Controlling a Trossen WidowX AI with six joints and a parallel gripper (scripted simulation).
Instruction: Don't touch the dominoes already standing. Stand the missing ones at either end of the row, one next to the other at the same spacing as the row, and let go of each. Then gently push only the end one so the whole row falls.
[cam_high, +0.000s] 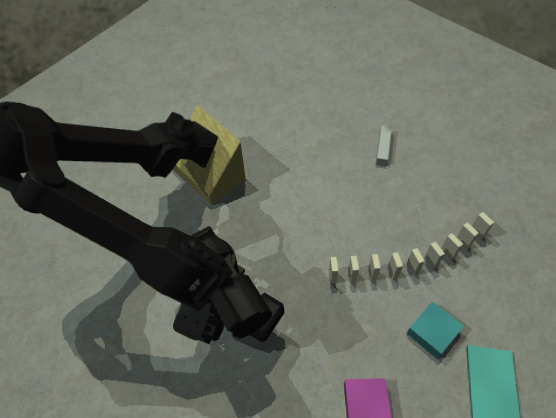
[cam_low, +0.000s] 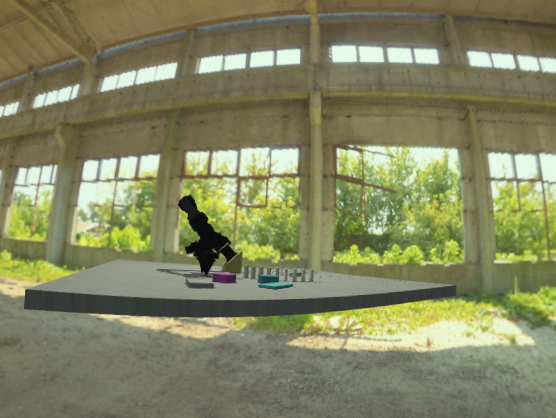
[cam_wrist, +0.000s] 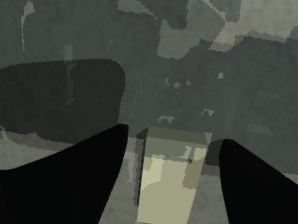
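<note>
- The top view looks steeply down from above the table (cam_high: 325, 75) (cam_low: 150, 305) (cam_wrist: 265, 20), near enough to crop the jointed black arm (cam_high: 95, 210) (cam_low: 202, 235) at its left edge.
- The exterior view stands well back, looking across at a low angle, from the side nearer the rectangular magenta block (cam_low: 224, 278) (cam_high: 367, 397).
- Those two share the arm, that block and the curved row of upright cream dominoes (cam_high: 375, 267) (cam_low: 286, 275).
- The wrist view looks down closely past tapered black fingers (cam_low: 206, 267), sharing a shadowed table patch.
</note>
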